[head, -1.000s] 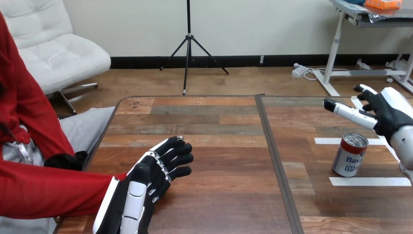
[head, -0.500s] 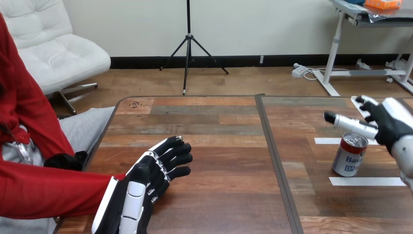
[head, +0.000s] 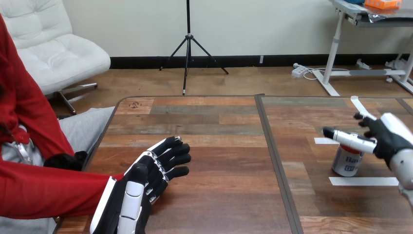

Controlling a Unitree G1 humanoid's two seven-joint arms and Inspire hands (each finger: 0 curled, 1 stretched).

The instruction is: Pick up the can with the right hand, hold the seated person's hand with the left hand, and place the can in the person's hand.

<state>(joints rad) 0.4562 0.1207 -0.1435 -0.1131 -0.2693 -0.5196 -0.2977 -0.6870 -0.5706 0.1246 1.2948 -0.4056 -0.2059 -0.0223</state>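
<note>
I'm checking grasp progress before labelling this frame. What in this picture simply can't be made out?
Red-and-white metal can: its top hidden, head view, behind the black-and-white right hand; contact unclear.
Person's hand: head view, covered by the left hand; grip unclear.
Silver right forearm: cut off by the view's right edge.

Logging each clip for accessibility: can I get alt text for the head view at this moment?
The robot's open right hand is at an upright can on the wooden table, at its right side, its straight thumb across the can's top. At lower left, its left hand lies at the end of the person's red sleeve.
</note>
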